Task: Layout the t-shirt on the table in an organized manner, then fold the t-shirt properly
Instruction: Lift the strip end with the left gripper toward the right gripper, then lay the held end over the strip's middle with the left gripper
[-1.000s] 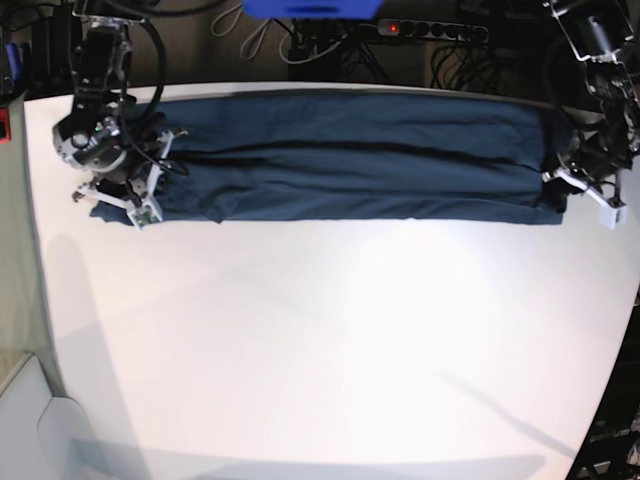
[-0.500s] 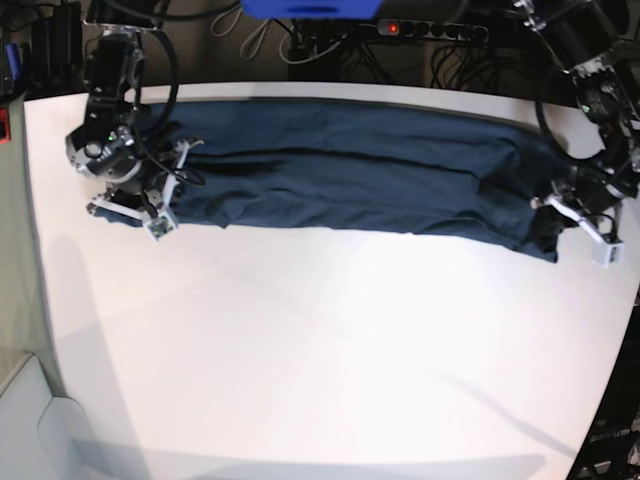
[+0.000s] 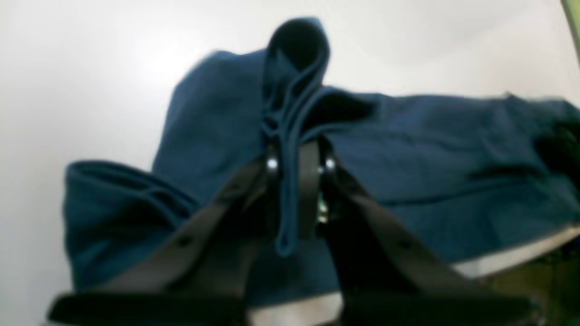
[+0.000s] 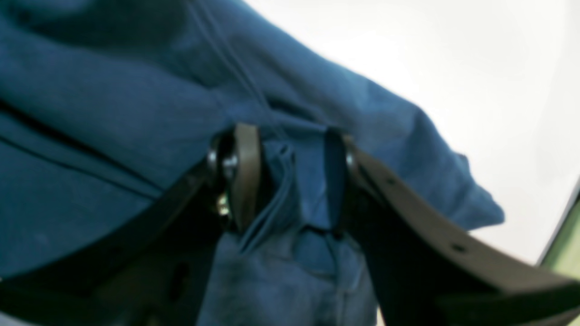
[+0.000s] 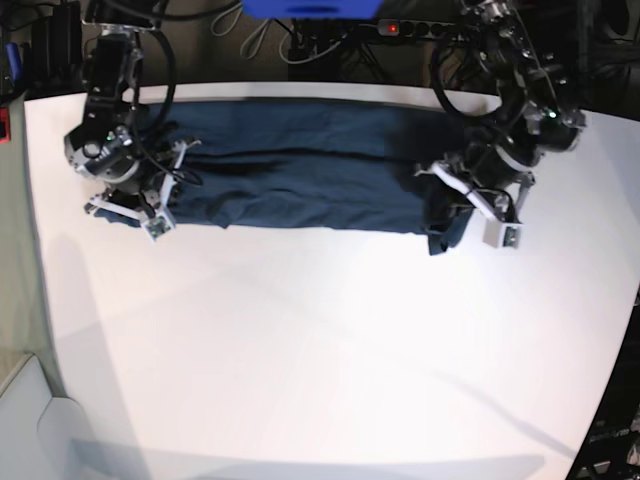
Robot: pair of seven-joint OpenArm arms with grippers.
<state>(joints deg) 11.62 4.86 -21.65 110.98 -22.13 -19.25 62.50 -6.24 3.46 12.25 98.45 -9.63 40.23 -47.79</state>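
Observation:
The dark navy t-shirt (image 5: 300, 165) lies as a long folded band along the far side of the white table (image 5: 320, 350). My left gripper (image 5: 462, 205) holds the band's right end, lifted and drawn in toward the middle. In the left wrist view the left gripper (image 3: 299, 167) is shut on a pinched ridge of the t-shirt (image 3: 430, 149). My right gripper (image 5: 150, 205) sits at the band's left end. In the right wrist view the right gripper (image 4: 290, 176) is part open around a fold of the t-shirt (image 4: 90, 113).
Behind the table's far edge lie a black power strip (image 5: 430, 30), cables and a blue object (image 5: 310, 8). The table's curved edge (image 5: 610, 400) runs down the right side. A pale grey surface (image 5: 20, 420) sits at the lower left.
My left gripper has travelled left along the table with the shirt's right end, shortening the band. The right gripper has stayed almost in place at the left end.

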